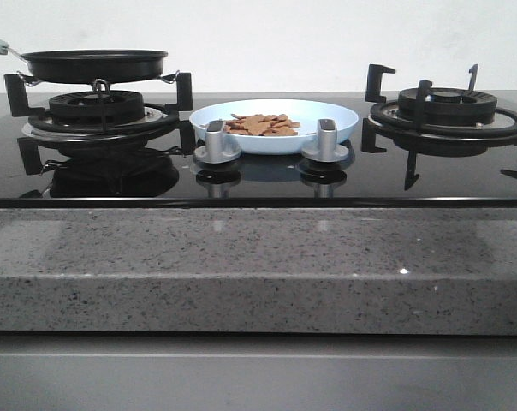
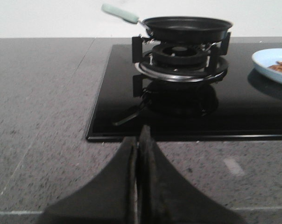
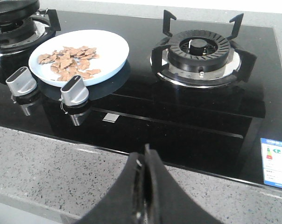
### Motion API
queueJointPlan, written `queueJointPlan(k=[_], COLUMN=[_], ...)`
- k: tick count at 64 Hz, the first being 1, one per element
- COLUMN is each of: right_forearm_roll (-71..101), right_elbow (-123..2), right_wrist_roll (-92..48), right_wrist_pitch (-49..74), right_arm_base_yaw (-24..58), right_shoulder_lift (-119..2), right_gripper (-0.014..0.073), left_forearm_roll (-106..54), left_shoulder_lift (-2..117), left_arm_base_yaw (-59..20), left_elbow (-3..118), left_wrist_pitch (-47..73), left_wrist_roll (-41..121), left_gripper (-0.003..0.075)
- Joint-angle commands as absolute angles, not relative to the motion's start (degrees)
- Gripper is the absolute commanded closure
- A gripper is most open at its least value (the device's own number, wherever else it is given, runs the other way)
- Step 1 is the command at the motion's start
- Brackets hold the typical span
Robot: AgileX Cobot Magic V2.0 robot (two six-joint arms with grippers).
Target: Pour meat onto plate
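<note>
Black hob [image 3: 187,116]: meat [image 3: 68,60] heaped on plate [image 3: 108,46], well apart from both pincers, apparently closed, empty.

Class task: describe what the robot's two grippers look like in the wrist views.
Left gripper: two dark, matte, broad fingers tapering to narrow tips. Right gripper: the same black tapered shape. No cables or markings show; the arms are out of view.

Left end effector [image 2: 137,140] and right end effector [image 3: 145,161] both closed.
</note>
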State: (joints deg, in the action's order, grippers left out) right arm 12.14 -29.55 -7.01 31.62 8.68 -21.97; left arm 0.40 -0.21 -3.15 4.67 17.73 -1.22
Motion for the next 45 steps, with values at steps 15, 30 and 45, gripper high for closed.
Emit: queueJointPlan(k=[15, 30, 45], right_forearm_roll=[12.0, 12.0, 12.0], right_elbow=[-31.1, -31.1, -31.1], right_wrist_roll=[-7.7, -7.7, -7.7], right_wrist_pitch=[27.0, 27.0, 27.0], right_arm_base_yaw=[8.6, 8.6, 8.6], right_shoulder_lift=[-22.2, -22.2, -22.2], right_gripper=[0.0652, 0.0652, 0.0652], left_forearm_roll=[-3.9, -5.4, -5.4], left_shoulder_lift=[-1.2, -1.2, -1.1], left_arm_base_yaw=[0.9, 0.9, 0.9], left_elbow=[0.1, -0.5, -0.5], left_wrist_pitch=[5.7, 4.9, 4.7], left_wrist_roll=[0.3, 0.3, 0.3], left_gripper=[0.0741, 0.0741, 0.0741])
